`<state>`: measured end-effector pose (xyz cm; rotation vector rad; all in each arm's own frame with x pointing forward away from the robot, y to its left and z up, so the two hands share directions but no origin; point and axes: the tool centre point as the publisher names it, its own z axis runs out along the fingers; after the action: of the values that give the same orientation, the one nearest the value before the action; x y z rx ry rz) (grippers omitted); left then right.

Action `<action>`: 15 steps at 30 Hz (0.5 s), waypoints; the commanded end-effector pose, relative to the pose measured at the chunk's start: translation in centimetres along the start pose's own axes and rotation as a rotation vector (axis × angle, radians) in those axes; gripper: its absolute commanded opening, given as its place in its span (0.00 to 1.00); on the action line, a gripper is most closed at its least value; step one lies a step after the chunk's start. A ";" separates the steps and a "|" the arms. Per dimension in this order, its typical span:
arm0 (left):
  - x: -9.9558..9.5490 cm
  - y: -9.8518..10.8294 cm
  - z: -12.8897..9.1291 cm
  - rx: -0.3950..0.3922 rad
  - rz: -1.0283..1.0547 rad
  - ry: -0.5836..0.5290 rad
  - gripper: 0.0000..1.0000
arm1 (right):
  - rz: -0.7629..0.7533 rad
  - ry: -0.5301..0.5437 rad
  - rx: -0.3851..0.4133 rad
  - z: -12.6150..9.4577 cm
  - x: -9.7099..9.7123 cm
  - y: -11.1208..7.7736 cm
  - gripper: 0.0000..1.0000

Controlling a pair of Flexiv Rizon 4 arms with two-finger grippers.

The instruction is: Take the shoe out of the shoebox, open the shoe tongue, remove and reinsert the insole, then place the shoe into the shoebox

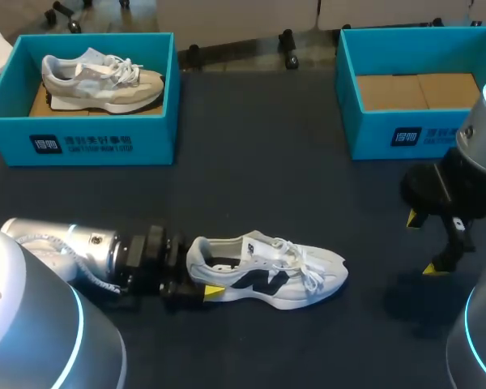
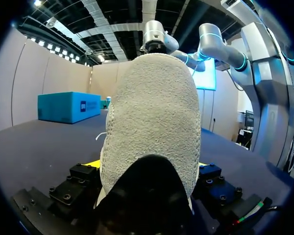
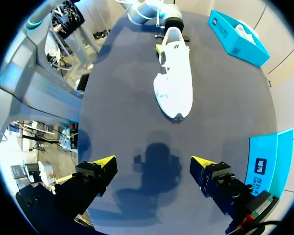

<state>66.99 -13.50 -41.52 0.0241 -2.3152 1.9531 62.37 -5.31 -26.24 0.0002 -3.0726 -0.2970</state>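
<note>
Head view: high and behind, looking down on the whole dark surface (image 1: 251, 162), far off.
Left wrist view: down low, right up against the heel of the white shoe (image 2: 152, 122), facing along the surface.
Right wrist view: hovering above, looking down past its own claw (image 3: 152, 164), white shoe well ahead.
Shared: all three catch that white shoe.

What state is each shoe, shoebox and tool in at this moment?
white shoe: upright on its sole on the table, laced, heel gripped.
left tool: shut on the white shoe's heel.
right tool: open, holding nothing, above the table.
left shoebox: open, holds the grey shoe.
grey shoe: upright in the left shoebox.
right shoebox: open, only brown cardboard showing inside.
</note>
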 end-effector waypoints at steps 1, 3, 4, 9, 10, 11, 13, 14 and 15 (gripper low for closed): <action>-0.6 0.0 0.0 -0.017 -0.008 0.026 0.00 | 0.000 -0.001 0.002 0.1 0.0 0.0 1.00; -0.6 0.0 0.0 -0.017 -0.008 0.026 0.00 | 0.000 -0.001 0.002 0.1 0.0 0.0 1.00; -0.6 0.0 0.0 -0.017 -0.008 0.026 0.00 | 0.000 -0.001 0.002 0.1 0.0 0.0 1.00; -0.6 0.0 0.0 -0.017 -0.008 0.026 0.00 | 0.000 -0.001 0.002 0.1 0.0 0.0 1.00; -0.6 0.0 0.0 -0.017 -0.008 0.026 0.00 | 0.000 -0.001 0.002 0.1 0.0 0.0 1.00; -0.6 0.0 0.0 -0.017 -0.008 0.026 0.00 | 0.000 -0.001 0.002 0.1 0.0 0.0 1.00; -0.6 0.0 0.0 -0.017 -0.008 0.026 0.00 | 0.000 -0.001 0.002 0.1 0.0 0.0 1.00; -0.6 0.0 0.0 -0.017 -0.008 0.026 0.00 | 0.000 -0.001 0.002 0.1 0.0 0.0 1.00; -0.6 0.0 0.0 -0.017 -0.008 0.026 0.00 | 0.000 -0.001 0.002 0.1 0.0 0.0 1.00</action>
<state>67.49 -13.54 -41.63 0.0047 -2.3091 1.9207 62.37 -5.31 -26.24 0.0002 -3.0726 -0.2970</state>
